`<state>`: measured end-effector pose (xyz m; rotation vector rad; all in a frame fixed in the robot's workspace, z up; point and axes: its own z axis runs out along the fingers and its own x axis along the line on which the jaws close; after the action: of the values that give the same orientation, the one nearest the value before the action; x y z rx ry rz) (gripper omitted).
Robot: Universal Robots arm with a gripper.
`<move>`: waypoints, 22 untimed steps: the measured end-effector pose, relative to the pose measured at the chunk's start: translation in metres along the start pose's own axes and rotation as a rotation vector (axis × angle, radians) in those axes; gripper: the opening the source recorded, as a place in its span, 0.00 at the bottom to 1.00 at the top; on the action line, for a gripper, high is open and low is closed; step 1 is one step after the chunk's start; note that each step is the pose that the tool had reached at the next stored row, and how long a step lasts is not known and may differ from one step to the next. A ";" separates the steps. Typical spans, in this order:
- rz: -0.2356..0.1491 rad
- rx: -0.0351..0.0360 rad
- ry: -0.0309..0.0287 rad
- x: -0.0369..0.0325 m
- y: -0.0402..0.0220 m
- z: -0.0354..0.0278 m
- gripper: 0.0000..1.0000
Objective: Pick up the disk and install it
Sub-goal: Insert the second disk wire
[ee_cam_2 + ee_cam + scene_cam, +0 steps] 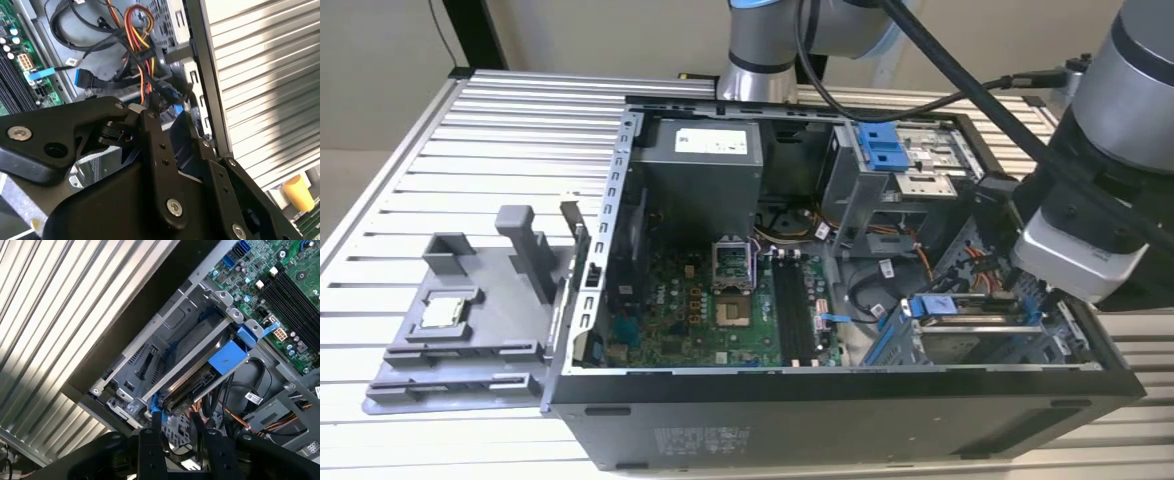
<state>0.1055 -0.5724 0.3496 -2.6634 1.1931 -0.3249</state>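
One open computer case [854, 400] lies on its side on a slatted metal table [520, 130], with one robot arm [1107, 190] reaching in at the exterior view's right. Inside the case are one green motherboard [707, 310], one grey power supply [700, 175] and bundles of red, yellow and black cables [137, 30]. Two blue-tabbed drive fittings show in the exterior view: one upper bay latch [887, 150] and the disk [967, 312] below it. Outside the case, at the exterior view's left, one grey fixture [467, 320] holds one small square silver chip [443, 312].

The disk sits in the drive cage [165, 355] at the case's corner near the arm. It is a flat dark slab in a thin blue frame with a broad blue tab at its end; in the first wrist view it lies slotted between the cage's metal rails.

The gripper [175, 435] hangs just beside the cage. Its black jaws are parted with nothing visible between them.
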 end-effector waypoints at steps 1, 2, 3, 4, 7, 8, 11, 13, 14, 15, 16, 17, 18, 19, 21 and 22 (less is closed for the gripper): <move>0.000 -0.0002 0.0001 0.0024 0.0020 -0.0003 1.00; 0.000 0.0000 -0.0002 0.0031 0.0018 0.0001 1.00; 0.000 -0.0002 -0.0001 0.0037 0.0009 0.0003 1.00; 0.000 -0.0001 -0.0002 0.0040 0.0005 0.0005 1.00; -0.001 0.0016 0.0009 0.0037 -0.0001 0.0015 1.00; -0.002 0.0026 0.0018 0.0037 -0.0002 0.0018 1.00; -0.003 0.0037 0.0026 0.0038 -0.0002 0.0019 1.00; -0.003 0.0038 0.0026 0.0037 -0.0002 0.0020 1.00; -0.003 0.0039 0.0025 0.0037 -0.0002 0.0020 1.00; -0.003 0.0039 0.0025 0.0037 -0.0002 0.0020 1.00; -0.003 0.0039 0.0025 0.0037 -0.0002 0.0020 1.00; -0.003 0.0039 0.0025 0.0037 -0.0001 0.0020 1.00; -0.003 0.0039 0.0025 0.0037 -0.0002 0.0020 1.00; -0.003 0.0040 0.0025 0.0037 -0.0002 0.0021 1.00; -0.003 0.0056 0.0034 0.0033 -0.0004 0.0024 1.00; -0.003 0.0059 0.0040 0.0032 -0.0006 0.0024 1.00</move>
<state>0.1087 -0.5741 0.3479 -2.6613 1.1870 -0.3340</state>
